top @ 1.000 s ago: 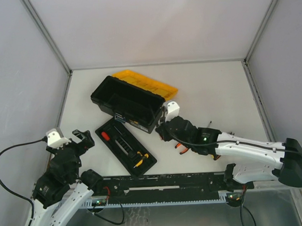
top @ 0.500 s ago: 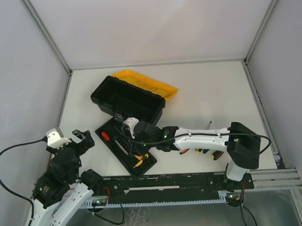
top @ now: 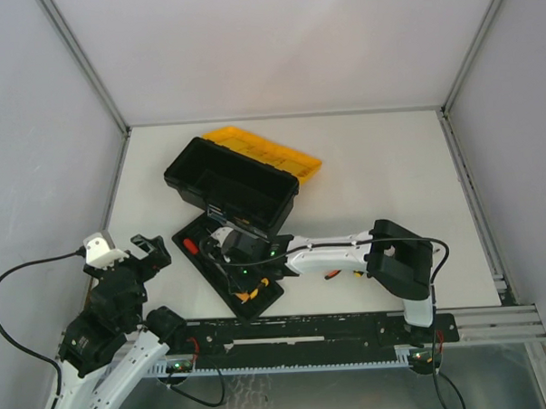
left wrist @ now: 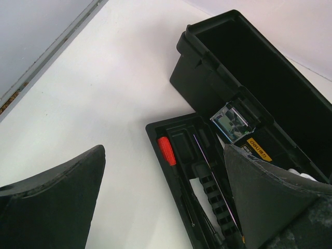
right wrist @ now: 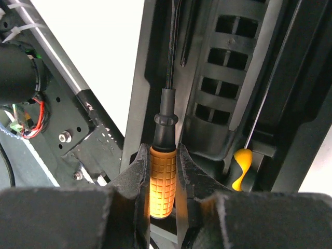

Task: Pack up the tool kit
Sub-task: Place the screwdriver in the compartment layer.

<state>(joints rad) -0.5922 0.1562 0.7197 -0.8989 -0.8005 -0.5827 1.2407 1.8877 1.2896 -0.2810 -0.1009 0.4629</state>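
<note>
The black plastic toolbox (top: 228, 182) stands open at the centre of the overhead view, a little left of middle. Its yellow hinged lid (top: 269, 151) is folded back flat on the white table (top: 389, 172), on the box's upper-right side. In the left wrist view the teal latch (left wrist: 233, 122) shows on the box's front wall, facing the tray.

The black inner tray (top: 200, 245) lies on the table just below the box, running diagonally toward the lower right. A red-handled tool (left wrist: 166, 150) sits in a slot near the tray's upper-left end, and a yellow-handled tool (right wrist: 241, 174) rests in a slot at the lower right of the right wrist view.

The right gripper (right wrist: 163, 174) reaches in from the right, over the lower half of the tray. Its jaws are clamped on the ribbed grip of an orange-handled screwdriver (right wrist: 163, 179), with one finger (right wrist: 136, 174) pressed to each side. The tool's black collar and thin shaft run straight up the frame along a channel at the tray's left edge. Whether the shaft touches the tray cannot be told.

More orange- and yellow-handled tools (top: 331, 275) lie on the table at lower centre, partly hidden under the right arm.

The left gripper (top: 151, 249) hangs at the lower left, beside the tray, with its jaws spread wide and nothing between them.
</note>
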